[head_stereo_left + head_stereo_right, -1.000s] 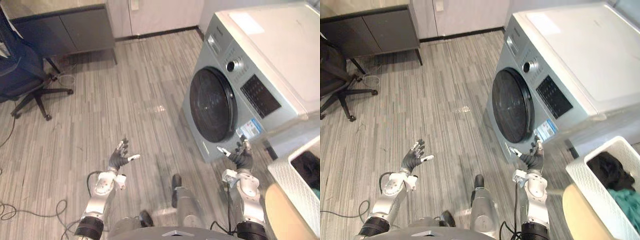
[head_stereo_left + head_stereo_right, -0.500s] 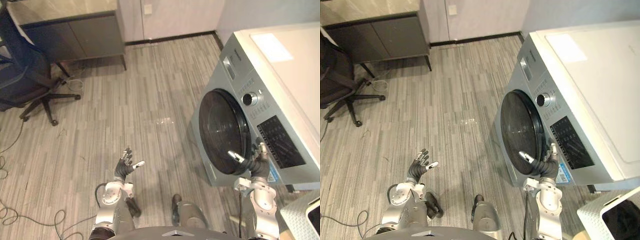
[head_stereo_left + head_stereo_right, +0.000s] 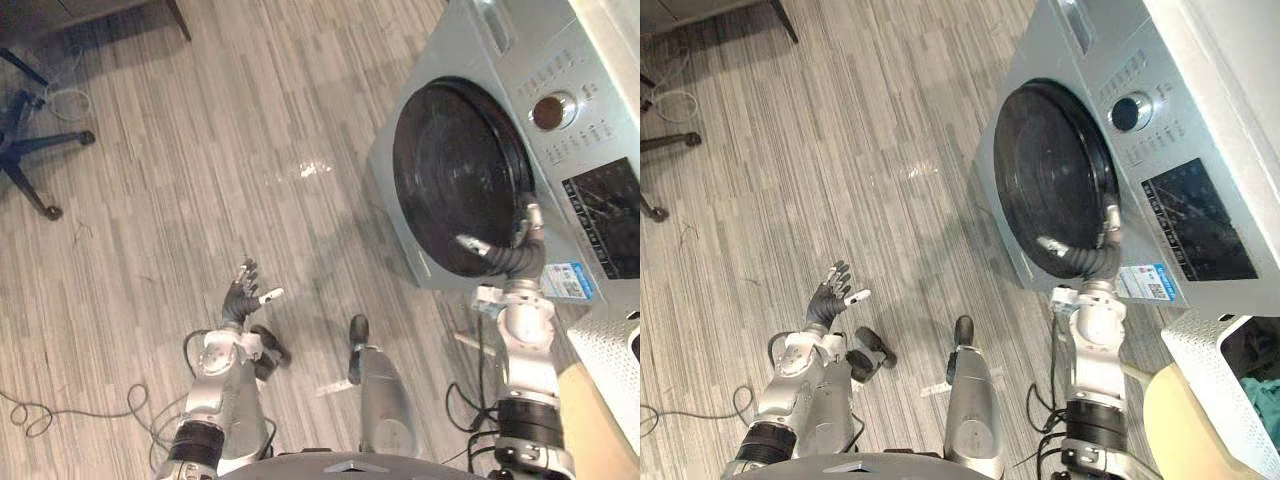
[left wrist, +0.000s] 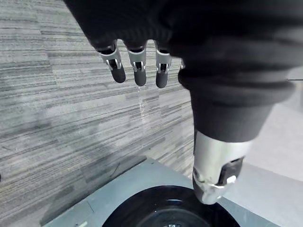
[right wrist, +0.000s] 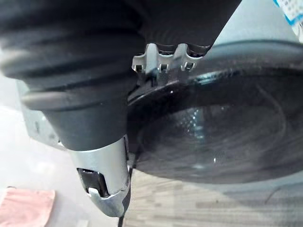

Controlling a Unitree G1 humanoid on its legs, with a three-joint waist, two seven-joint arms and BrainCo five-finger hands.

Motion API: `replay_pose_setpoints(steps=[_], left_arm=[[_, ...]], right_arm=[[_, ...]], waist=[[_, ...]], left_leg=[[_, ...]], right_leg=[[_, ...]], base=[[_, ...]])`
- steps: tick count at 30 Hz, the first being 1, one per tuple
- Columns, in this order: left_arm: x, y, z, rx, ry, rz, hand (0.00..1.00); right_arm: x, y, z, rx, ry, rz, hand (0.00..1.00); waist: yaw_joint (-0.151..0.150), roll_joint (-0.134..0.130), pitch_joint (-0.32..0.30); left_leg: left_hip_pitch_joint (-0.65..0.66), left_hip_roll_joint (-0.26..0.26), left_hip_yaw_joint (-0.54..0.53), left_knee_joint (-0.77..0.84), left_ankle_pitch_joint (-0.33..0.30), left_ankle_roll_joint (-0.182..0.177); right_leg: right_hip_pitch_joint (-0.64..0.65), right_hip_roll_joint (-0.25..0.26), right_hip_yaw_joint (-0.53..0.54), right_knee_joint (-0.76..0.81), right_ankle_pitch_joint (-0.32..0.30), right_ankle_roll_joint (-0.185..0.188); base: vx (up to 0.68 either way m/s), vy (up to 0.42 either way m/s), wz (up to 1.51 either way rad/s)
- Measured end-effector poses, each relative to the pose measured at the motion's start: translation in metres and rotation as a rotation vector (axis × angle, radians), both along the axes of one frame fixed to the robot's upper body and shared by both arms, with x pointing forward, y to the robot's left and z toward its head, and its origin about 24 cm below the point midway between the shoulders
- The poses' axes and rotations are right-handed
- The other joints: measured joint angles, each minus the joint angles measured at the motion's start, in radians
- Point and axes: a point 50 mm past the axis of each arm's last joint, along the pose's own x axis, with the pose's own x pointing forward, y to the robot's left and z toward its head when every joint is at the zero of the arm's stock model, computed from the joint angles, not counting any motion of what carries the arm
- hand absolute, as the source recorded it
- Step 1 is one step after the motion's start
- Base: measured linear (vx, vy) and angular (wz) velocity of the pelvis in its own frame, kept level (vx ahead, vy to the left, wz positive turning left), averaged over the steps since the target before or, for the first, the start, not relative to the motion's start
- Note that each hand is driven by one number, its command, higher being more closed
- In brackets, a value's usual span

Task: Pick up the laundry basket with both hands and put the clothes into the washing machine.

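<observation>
Silver fingers of my right hand (image 3: 510,260) stand straight on the washing machine door (image 3: 450,165), centre right; left hand (image 3: 239,300), lower left, splayed.

The washing machine (image 3: 1200,130) runs off the top and right edges, so I see its front and part of its top. Of the laundry basket (image 3: 1212,352) I get one white corner at the right edge, with a sliver of dark and teal clothes (image 3: 1262,390) inside. My right hand (image 3: 508,258) sits at the door (image 3: 1050,180) rim; its grip is hidden there. An office chair (image 3: 30,150) is cut off at the left edge.
</observation>
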Motion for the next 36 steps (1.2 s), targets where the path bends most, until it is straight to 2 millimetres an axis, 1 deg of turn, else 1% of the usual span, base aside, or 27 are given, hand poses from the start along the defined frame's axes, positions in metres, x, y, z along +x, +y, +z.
replay_pose_setpoints(steps=[1,3,4,7,9,12,14,18,19,21,22,23,24,26,27,30,34,36], left_arm=[[0.001,0.0,0.001,-0.002,-0.005,0.0,0.0],[0.008,-0.004,0.008,-0.027,-0.031,-0.003,0.0],[0.009,-0.005,0.009,-0.027,-0.036,-0.004,0.0],[0.011,-0.008,0.016,-0.039,-0.063,-0.003,0.0],[0.013,-0.01,0.019,-0.049,-0.074,-0.001,0.0],[0.013,-0.011,0.02,-0.053,-0.078,-0.002,0.0],[0.014,-0.012,0.021,-0.053,-0.08,-0.004,0.0],[0.015,-0.011,0.023,-0.049,-0.089,-0.01,0.0],[0.016,-0.011,0.023,-0.048,-0.092,-0.011,0.0],[0.016,-0.01,0.023,-0.045,-0.092,-0.013,0.0],[0.016,-0.01,0.023,-0.046,-0.094,-0.014,0.0],[0.016,-0.01,0.024,-0.046,-0.097,-0.02,0.0],[0.016,-0.009,0.025,-0.044,-0.101,-0.024,0.0],[0.016,-0.008,0.03,-0.036,-0.124,-0.044,0.0],[0.017,-0.006,0.034,-0.023,-0.145,-0.065,0.0],[0.016,-0.006,0.036,0.003,-0.159,-0.118,0.0],[0.011,-0.004,0.034,0.026,-0.155,-0.168,0.0],[0.008,-0.003,0.031,0.041,-0.145,-0.19,0.0]], right_arm=[[0.001,-0.002,0.003,-0.008,-0.004,-0.009,0.0],[0.005,-0.008,0.019,-0.071,-0.026,-0.048,0.0],[0.004,-0.009,0.021,-0.074,-0.031,-0.053,0.0],[-0.001,-0.011,0.029,-0.103,-0.049,-0.09,0.0],[-0.01,-0.01,0.034,-0.127,-0.067,-0.097,0.0],[-0.023,-0.007,0.034,-0.149,-0.074,-0.097,0.0],[-0.027,-0.008,0.031,-0.152,-0.061,-0.098,0.0],[-0.024,-0.008,0.033,-0.148,-0.068,-0.095,0.0],[-0.018,-0.012,0.034,-0.153,-0.061,-0.096,1.0],[0.004,-0.027,0.039,-0.158,-0.021,-0.085,1.0],[0.01,-0.029,0.042,-0.155,-0.019,-0.061,0.0],[0.018,-0.037,0.04,-0.116,0.01,-0.025,0.0],[0.021,-0.037,0.044,-0.094,-0.009,0.015,0.0],[0.028,-0.04,0.048,-0.07,0.023,0.164,0.0],[0.031,-0.044,0.054,-0.08,0.066,0.261,0.0],[0.033,-0.048,0.063,-0.085,0.124,0.392,0.0],[0.04,-0.043,0.068,-0.042,0.137,0.515,0.0],[0.046,-0.033,0.07,-0.04,0.153,0.585,0.0]], waist=[[0.0,0.0,0.003],[0.006,0.001,0.029],[0.008,0.001,0.03],[0.012,0.002,0.043],[0.013,0.001,0.047],[0.012,0.001,0.057],[0.012,0.002,0.064],[0.019,0.002,0.083],[0.02,0.002,0.083],[0.025,0.004,0.085],[0.026,0.005,0.086],[0.025,0.005,0.087],[0.023,0.005,0.088],[0.012,0.005,0.088],[0.006,0.005,0.088],[0.008,0.005,0.088],[0.008,0.004,0.088],[0.007,0.002,0.087]], left_leg=[[-0.007,0.0,0.001,-0.001,0.0,0.0],[-0.019,-0.001,0.008,-0.008,0.0,0.0],[-0.025,-0.001,0.008,-0.008,0.0,0.0],[-0.042,0.0,0.009,-0.012,0.0,0.0],[-0.051,0.0,0.009,-0.012,0.0,0.0],[-0.057,0.002,0.008,-0.012,0.0,0.0],[-0.065,0.003,0.007,-0.012,0.0,0.0],[-0.08,0.006,0.006,-0.011,0.0,0.0],[-0.096,0.008,0.006,-0.008,0.0,0.0],[-0.118,0.009,0.008,-0.005,0.002,0.002],[-0.122,0.01,0.009,-0.005,0.002,0.003],[-0.127,0.012,0.009,-0.004,0.004,0.005],[-0.13,0.015,0.009,-0.004,0.005,0.006],[-0.137,0.019,0.015,-0.006,0.005,0.007],[-0.141,0.02,0.021,-0.011,0.007,0.009],[-0.148,0.025,0.03,-0.029,0.018,0.002],[-0.14,0.021,0.039,-0.07,0.052,-0.008],[-0.129,0.01,0.042,-0.107,0.076,-0.023]], right_leg=[[-0.008,0.0,0.0,-0.001,0.004,0.002],[-0.029,0.0,0.001,0.0,0.01,0.002],[-0.036,0.0,0.0,0.003,0.011,0.001],[-0.057,0.0,-0.001,0.012,0.011,0.001],[-0.068,0.0,-0.002,0.017,0.011,0.001],[-0.071,-0.001,-0.007,0.019,0.011,0.001],[-0.076,-0.003,-0.015,0.021,0.011,0.001],[-0.097,-0.006,-0.025,0.034,0.01,0.001],[-0.113,-0.006,-0.026,0.04,0.011,0.001],[-0.138,-0.007,-0.026,0.044,0.016,-0.007],[-0.143,-0.007,-0.026,0.044,0.018,-0.009],[-0.146,-0.004,-0.027,0.037,0.026,-0.008],[-0.146,-0.001,-0.027,0.03,0.032,-0.007],[-0.146,0.004,-0.03,-0.002,0.058,-0.007],[-0.145,0.005,-0.033,-0.026,0.076,-0.009],[-0.142,0.003,-0.072,-0.07,0.111,-0.023],[-0.141,0.002,-0.093,-0.09,0.136,-0.036],[-0.138,0.002,-0.105,-0.111,0.146,-0.047]], base=[[-0.06,-0.018,-0.06],[-0.07,-0.026,-0.06],[-0.06,-0.039,-0.01],[-0.03,-0.035,0.02],[-0.02,-0.04,0.01],[0.0,-0.01,0.01],[-0.01,-0.029,0.07],[-0.02,-0.022,0.02],[-0.02,-0.032,0.02],[-0.01,-0.018,0.01],[0.0,0.0,0.0],[-0.01,-0.014,-0.04],[-0.02,-0.014,-0.08],[-0.04,-0.002,-0.16],[-0.07,0.005,-0.18],[-0.08,-0.014,-0.13],[-0.07,-0.056,-0.04],[-0.08,-0.077,-0.07]])
